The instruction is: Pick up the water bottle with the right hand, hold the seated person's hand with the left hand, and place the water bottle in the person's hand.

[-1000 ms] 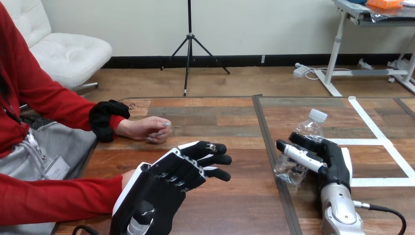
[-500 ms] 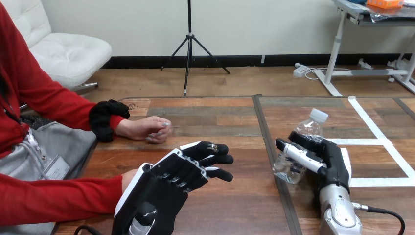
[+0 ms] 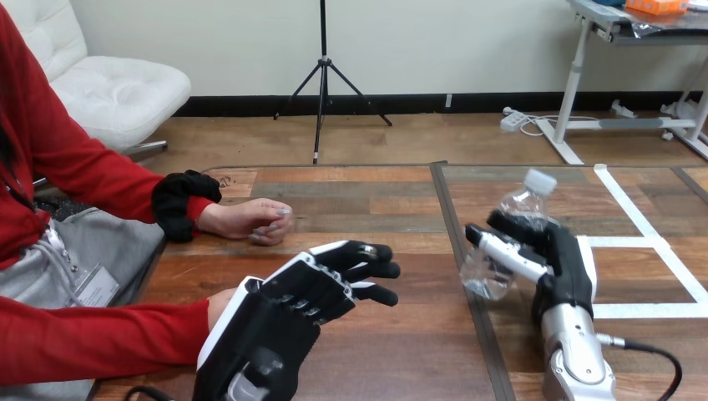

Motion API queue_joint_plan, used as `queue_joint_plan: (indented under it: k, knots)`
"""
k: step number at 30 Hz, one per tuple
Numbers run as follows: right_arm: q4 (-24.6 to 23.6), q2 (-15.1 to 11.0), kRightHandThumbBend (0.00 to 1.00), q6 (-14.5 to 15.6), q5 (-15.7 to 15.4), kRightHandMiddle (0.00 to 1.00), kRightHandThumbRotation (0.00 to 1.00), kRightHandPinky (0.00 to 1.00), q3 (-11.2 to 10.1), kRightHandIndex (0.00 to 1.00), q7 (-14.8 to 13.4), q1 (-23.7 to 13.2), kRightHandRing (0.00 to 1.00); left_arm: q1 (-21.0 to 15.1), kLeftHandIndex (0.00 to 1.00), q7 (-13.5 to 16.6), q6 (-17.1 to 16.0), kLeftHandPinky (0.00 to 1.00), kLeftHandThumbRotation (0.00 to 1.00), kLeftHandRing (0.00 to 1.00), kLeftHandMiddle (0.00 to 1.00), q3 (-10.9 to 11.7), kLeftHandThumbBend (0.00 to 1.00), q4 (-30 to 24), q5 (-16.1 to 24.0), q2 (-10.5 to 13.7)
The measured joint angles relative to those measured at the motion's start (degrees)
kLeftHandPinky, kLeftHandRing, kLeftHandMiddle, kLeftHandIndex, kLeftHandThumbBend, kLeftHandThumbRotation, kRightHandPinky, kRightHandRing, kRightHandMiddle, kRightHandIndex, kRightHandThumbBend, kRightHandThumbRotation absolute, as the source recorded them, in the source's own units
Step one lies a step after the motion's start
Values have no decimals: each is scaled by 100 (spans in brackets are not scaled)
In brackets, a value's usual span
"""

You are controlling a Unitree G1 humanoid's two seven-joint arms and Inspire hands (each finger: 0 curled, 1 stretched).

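Right hand (image 3: 561, 266): fingers (image 3: 506, 253) curled round the tilted bottle (image 3: 524, 203), cap above them, base below, near the desk (image 3: 401, 351); left hand (image 3: 292, 301): fingers loosely straight, person's near hand (image 3: 219, 302) behind them under the palm, ungripped; likely risk: with that palm open, the slanted bottle slips at handover.

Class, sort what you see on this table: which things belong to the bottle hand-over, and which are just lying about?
Job: water bottle, right hand, left hand, person's nearer hand.
Lying about: white tape, person's farther hand.
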Motion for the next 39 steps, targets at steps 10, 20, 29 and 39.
queue_joint_plan:
  k: [10, 20, 29, 39]
  knots:
    - [-339, -8, 73, -206, -67, 41, 0, 28, 128, 40, 219, 21, 32, -161, 80, -75, -1137, 78, 82, 85, 84, 2, 96, 118, 215, 51]
    - [-654, -16, 77, -307, -153, 39, 0, 27, 229, 41, 399, 23, 31, -411, 84, 547, -1930, 84, 73, 88, 88, 5, 100, -176, 1135, 410]
    - [-781, -38, 77, -307, -263, 38, 0, 27, 329, 41, 401, 24, 31, -495, 87, 1279, -2192, 86, 64, 89, 90, 100, 100, -591, 1898, 817]
    - [-897, -88, 77, -307, -361, 38, 0, 27, 379, 41, 369, 37, 31, -565, 91, 2346, -2367, 88, 59, 93, 92, 675, 100, -783, 3092, 1115]
